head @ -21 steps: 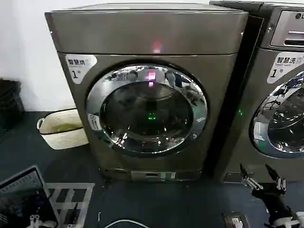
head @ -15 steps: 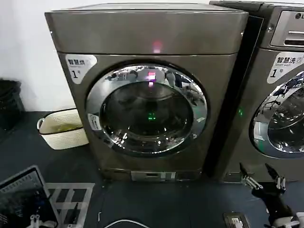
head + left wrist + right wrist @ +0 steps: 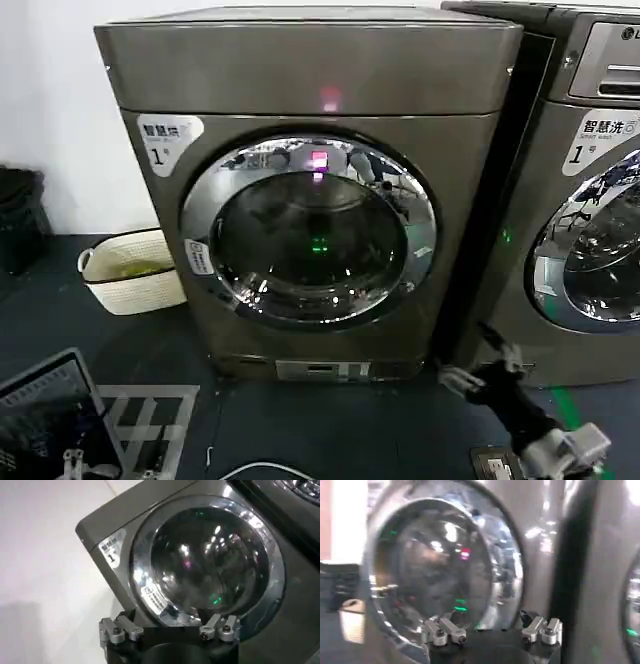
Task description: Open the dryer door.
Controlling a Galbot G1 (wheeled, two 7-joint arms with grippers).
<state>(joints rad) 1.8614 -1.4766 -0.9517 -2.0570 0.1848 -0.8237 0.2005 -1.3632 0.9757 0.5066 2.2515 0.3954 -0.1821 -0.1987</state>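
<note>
Door (image 3: 308, 232) sits shut at the dryer's (image 3: 310, 70) front centre, while the right gripper (image 3: 478, 366), jaws apart, hangs low at the door's 5 o'clock, apparently lined up to approach its rim; left gripper (image 3: 169, 630) open, idle.

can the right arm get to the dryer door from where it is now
Probably yes. The right gripper is open, low beside the dryer at its lower right, apart from the shut dryer door, with nothing standing between them.
</note>
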